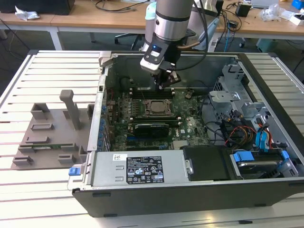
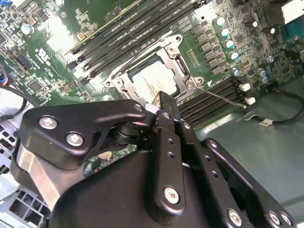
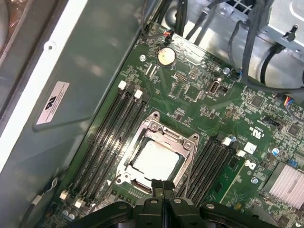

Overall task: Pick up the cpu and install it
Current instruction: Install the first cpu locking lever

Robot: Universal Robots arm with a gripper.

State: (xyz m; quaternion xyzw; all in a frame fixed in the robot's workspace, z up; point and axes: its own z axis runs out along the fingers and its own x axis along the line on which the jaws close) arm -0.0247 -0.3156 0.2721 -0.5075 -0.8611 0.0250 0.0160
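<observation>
**Item 1, cpu** (image 3: 156,159): I am seeing it lying flat inside the socket frame (image 3: 151,127) on the motherboard (image 3: 199,95). Its silvery top is facing up, and the frame's metal bars are running around all 4 sides. 2 banks of memory slots (image 3: 111,137) are flanking the socket, and a coin cell (image 3: 166,56) is sitting further along the board.

**Item 2, gripper** (image 3: 163,185): In both wrist views it is hanging over 1 edge of the socket frame. Its 2 fingers (image 2: 166,142) are pressing together with nothing between them. I cannot tell whether the tips are touching the frame.

**Item 3, computer case** (image 1: 190,202): It is lying open on a slatted table (image 1: 52,71), with the arm reaching down into it. A power supply (image 1: 142,168) is sitting along the case wall closest to the exterior camera.

**Item 4, grey fixture** (image 1: 47,130): It is resting on the table, just beside the case on the exterior view's left.
</observation>
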